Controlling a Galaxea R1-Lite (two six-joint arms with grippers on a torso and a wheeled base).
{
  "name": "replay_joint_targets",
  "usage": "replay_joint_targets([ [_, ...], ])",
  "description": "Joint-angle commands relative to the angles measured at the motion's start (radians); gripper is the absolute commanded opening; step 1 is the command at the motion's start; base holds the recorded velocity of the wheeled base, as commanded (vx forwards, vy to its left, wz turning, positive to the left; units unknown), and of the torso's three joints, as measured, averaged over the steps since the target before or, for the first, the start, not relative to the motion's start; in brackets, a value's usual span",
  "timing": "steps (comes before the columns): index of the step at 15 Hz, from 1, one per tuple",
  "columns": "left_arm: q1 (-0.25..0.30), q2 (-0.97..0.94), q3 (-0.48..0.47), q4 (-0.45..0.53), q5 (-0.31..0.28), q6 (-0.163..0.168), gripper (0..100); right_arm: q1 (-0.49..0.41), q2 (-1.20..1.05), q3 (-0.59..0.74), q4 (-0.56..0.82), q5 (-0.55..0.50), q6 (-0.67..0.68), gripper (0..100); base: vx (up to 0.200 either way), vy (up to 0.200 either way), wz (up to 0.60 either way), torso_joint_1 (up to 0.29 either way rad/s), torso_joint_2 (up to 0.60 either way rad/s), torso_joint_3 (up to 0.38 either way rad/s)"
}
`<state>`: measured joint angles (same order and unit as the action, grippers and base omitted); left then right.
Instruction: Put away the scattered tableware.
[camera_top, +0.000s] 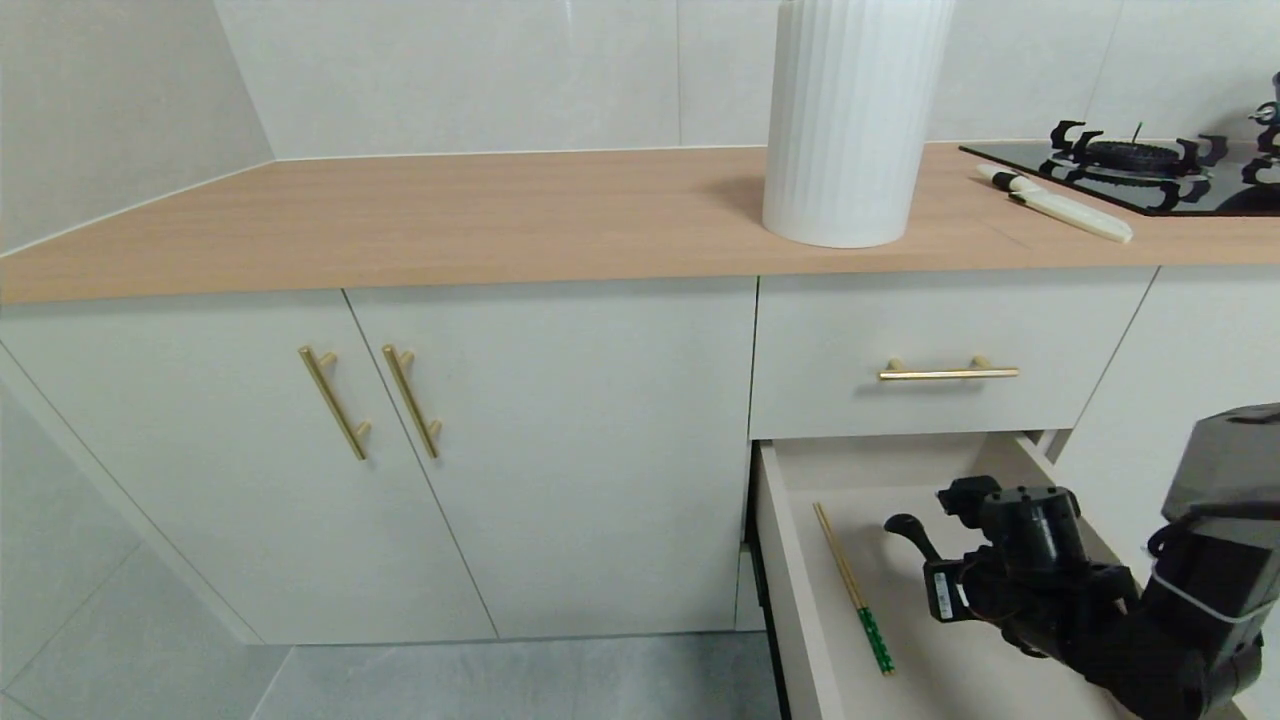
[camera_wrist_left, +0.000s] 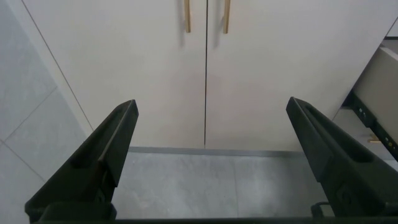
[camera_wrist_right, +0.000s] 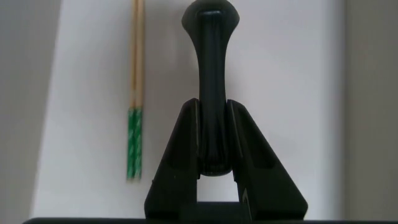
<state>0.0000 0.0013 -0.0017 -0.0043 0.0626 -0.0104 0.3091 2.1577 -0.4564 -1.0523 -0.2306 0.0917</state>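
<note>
Placement is what matters now: my right gripper (camera_top: 938, 585) hangs over the open drawer (camera_top: 785, 570) with its jaws clamped on a black utensil (camera_top: 905, 532), whose rounded end points toward the drawer's back. I judge the best move is to lower until the utensil is nearly flat on the drawer floor, keeping it parallel to the chopsticks (camera_top: 850, 590) already lying along the left side. I would part the jaws only when it is low enough not to bounce or roll onto them. The right wrist view gives me the alignment the head camera cannot: the utensil (camera_wrist_right: 211, 56) runs straight out between the fingers, just beside the chopsticks (camera_wrist_right: 135, 93) but apart from them, with bare drawer floor on its other side. The head view alone shows what is left, a pale knife (camera_top: 1060, 208) lying on the countertop (camera_top: 450, 215) near the stove. The left wrist view shows my left gripper (camera_wrist_left: 211, 112) with jaws wide apart and holding nothing, facing the closed cabinet doors (camera_wrist_left: 124, 62) low near the floor.
</note>
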Motion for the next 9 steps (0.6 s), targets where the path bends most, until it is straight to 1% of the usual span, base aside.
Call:
replay_joint_targets([
  [1,0.0,0.0,0.0,0.0,0.0,0.0,100,0.004,0.153,0.021,-0.081,-0.01,-0.001,0,0.0,0.0,0.0,0.0,0.0,0.0],
  [4,0.0,0.0,0.0,0.0,0.0,0.0,100,-0.019,0.174,0.013,-0.092,-0.01,-0.001,0,0.0,0.0,0.0,0.0,0.0,0.0],
  [9,0.0,0.0,0.0,0.0,0.0,0.0,100,-0.027,0.199,0.008,-0.097,-0.01,-0.001,0,0.0,0.0,0.0,0.0,0.0,0.0],
])
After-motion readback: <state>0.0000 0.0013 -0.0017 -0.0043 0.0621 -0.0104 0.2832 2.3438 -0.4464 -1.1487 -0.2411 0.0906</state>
